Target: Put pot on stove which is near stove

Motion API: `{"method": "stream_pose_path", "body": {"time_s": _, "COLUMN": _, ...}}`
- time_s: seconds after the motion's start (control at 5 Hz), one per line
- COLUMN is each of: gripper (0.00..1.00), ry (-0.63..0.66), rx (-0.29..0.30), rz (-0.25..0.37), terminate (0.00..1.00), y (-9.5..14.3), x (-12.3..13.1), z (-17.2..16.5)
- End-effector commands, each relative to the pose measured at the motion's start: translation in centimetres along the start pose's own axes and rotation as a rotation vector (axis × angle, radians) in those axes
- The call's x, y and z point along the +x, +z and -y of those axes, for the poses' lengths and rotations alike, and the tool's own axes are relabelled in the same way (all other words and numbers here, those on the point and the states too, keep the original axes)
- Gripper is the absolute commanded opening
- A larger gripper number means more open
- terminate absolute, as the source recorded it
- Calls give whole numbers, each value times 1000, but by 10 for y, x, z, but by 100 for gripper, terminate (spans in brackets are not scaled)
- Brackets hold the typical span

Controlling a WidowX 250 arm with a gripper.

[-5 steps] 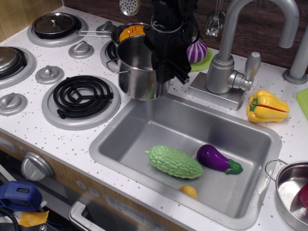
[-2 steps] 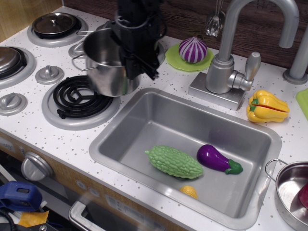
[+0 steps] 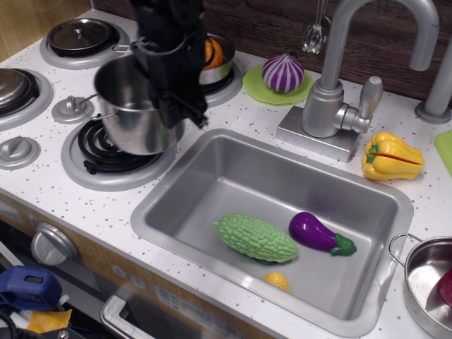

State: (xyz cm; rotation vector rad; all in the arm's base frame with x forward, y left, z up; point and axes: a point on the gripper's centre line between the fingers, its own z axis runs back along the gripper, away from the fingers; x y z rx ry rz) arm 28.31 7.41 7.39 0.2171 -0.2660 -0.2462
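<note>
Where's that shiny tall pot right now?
The pot is at upper left, held by the pincer over the stove, just left of the sink.

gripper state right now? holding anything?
Gripper: shut on the tall shiny stainless steel pot, gripped at its right rim and carried above the round grey burner with the black spiral coil.
</note>
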Motion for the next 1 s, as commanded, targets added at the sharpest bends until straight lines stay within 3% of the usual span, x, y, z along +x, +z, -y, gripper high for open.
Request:
{"method": "stream_pose_path", "body": {"time_s": 0.0, "gripper": 0, "ry": 47, "rx": 50, "rz": 62, "terminate": 0, "y": 10, "x": -4, "z": -17}}
{"method": "stream_pose_path", "body": {"time_s": 0.6, "gripper": 0, "ry": 36, "rx": 10, "rz": 103, "terminate": 0, "y": -14, "x": -17, "z": -37}}
{"method": "stream_pose_path", "body": {"time_s": 0.8, "gripper": 0, "ry": 36, "rx": -21, "rz": 124, "terminate": 100, "y": -19, "x": -18, "z": -38}}
